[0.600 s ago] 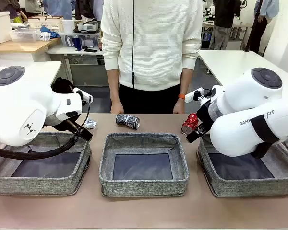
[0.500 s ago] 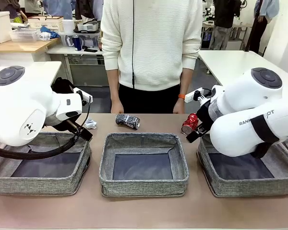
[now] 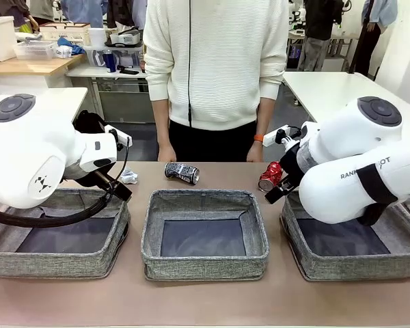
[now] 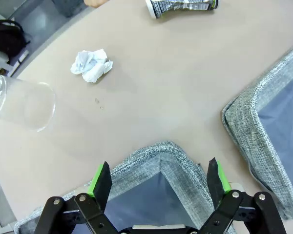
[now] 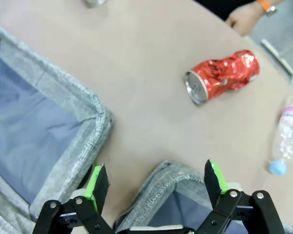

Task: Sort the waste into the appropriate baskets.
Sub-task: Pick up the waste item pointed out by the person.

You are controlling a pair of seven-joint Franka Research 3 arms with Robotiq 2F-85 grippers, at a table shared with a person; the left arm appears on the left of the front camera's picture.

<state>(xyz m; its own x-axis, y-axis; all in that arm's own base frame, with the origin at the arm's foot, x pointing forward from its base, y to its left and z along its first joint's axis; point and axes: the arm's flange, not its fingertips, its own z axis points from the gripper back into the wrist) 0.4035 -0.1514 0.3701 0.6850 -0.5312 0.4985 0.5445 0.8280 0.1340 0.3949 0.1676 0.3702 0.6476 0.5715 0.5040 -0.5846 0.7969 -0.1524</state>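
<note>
- Brown tabletop point(image 3: 205, 304) w/ three grey fabric bins in a row: left basket point(image 3: 55, 263), middle basket point(image 3: 205, 265), right basket point(image 3: 348, 268). Dark bottoms visible; the arms cover parts of the outer two.
- Person point(image 3: 215, 68) in white sweater stands at far side. Hands are at the far table edge, partly hidden by it.
- Left gripper point(image 4: 158, 178): fingers spread wide, nothing pinched, above a corner of left basket.
- Right gripper point(image 5: 156, 183): likewise spread wide, nothing pinched, above a corner of right basket.
- Black-and-white can point(image 3: 182, 172) lies on the table just beyond middle basket; left wrist view crops it at the top.
- Paper wad point(image 4: 91, 65) sits on bare table near left basket. In front view it's a small bit beside left arm.
- Clear cup point(image 4: 19, 105) near the wad, cut off at frame edge; can't tell if upright or tipped.
- Red can point(image 5: 222, 75) lies on its side, apart from right basket. In front view right arm covers part of it.
- Bottle point(image 5: 285, 146) w/ blue cap & pink label lies near red can, cropped by frame edge.
</note>
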